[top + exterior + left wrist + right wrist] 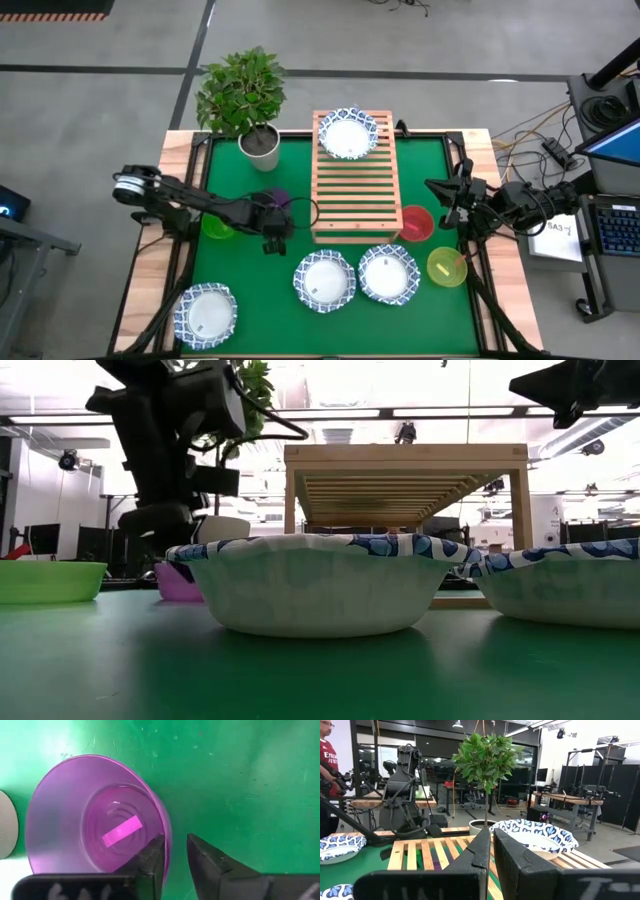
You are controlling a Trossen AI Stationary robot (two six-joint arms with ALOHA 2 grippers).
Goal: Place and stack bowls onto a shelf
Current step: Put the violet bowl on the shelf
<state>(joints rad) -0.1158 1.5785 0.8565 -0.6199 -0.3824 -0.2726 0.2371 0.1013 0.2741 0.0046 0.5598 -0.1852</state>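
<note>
The purple bowl (95,820) stands on the green mat beside the shelf's left side (278,198). My left gripper (175,840) comes down over it, nearly shut, one finger inside the bowl and the other outside its rim. The wooden slatted shelf (355,195) carries one white, blue-rimmed bowl (348,133) at its far end. Three more white bowls (324,280) (388,273) (205,312) sit on the mat's near part. A green bowl (218,226), a red one (415,222) and a yellow one (446,267) rest on the mat. My right gripper (432,187) hovers shut at the right edge. My left gripper straddles the purple bowl's rim (167,847) from above, pointing down. The inner finger (152,857) lies close against the inside wall, and green mat shows between the rim and the outer finger (205,857). Whether the inner finger touches the wall, I cannot tell.
A potted plant in a white pot (260,145) stands at the far left of the mat, close behind my left arm. The red bowl sits against the shelf's right near corner. Bare mat (270,320) lies between the near white bowls. A person stands beyond the table (327,765).
</note>
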